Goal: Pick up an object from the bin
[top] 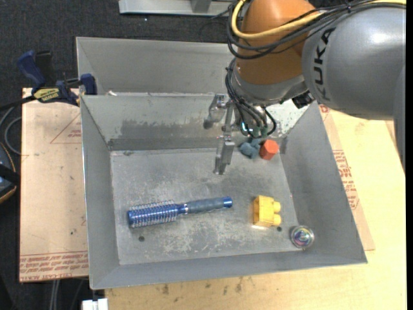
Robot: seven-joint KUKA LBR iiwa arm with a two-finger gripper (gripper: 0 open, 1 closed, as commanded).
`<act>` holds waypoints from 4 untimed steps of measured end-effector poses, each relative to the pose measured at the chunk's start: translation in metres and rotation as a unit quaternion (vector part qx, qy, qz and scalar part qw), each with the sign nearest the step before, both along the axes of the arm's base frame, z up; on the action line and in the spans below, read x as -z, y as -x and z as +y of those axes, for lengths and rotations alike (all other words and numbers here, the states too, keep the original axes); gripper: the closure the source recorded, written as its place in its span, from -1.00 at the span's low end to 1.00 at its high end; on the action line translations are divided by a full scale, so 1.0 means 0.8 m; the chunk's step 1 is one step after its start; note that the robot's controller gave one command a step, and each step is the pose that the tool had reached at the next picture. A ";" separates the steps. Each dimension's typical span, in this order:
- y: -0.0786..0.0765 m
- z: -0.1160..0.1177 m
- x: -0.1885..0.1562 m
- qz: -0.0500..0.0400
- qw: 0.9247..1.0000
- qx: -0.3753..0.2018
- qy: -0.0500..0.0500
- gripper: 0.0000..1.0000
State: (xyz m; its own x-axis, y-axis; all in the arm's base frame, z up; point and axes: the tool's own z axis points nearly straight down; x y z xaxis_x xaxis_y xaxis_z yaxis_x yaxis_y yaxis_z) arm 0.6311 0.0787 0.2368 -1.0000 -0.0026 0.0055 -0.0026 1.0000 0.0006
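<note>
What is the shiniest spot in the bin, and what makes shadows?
Camera view: the small round glassy ball in the near right corner of the bin glints brightest; the yellow block leaves a small dark shadow at its near side; the blue hairbrush leaves just a thin one beneath.

Pincer (221, 165) low, vertical (arm from right)

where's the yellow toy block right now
In the camera view the yellow plastic toy block lies front right on the grey metal bin floor, between the blue plastic hairbrush on its left and the small shiny ball in the corner.
</note>
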 end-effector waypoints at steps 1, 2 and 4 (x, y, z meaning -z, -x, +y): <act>0.111 -0.080 0.079 0.002 0.999 -0.047 0.001 -1.00; 0.078 -0.018 0.206 -0.008 0.982 -0.188 0.000 -1.00; 0.053 -0.005 0.194 -0.004 0.982 -0.188 -0.001 1.00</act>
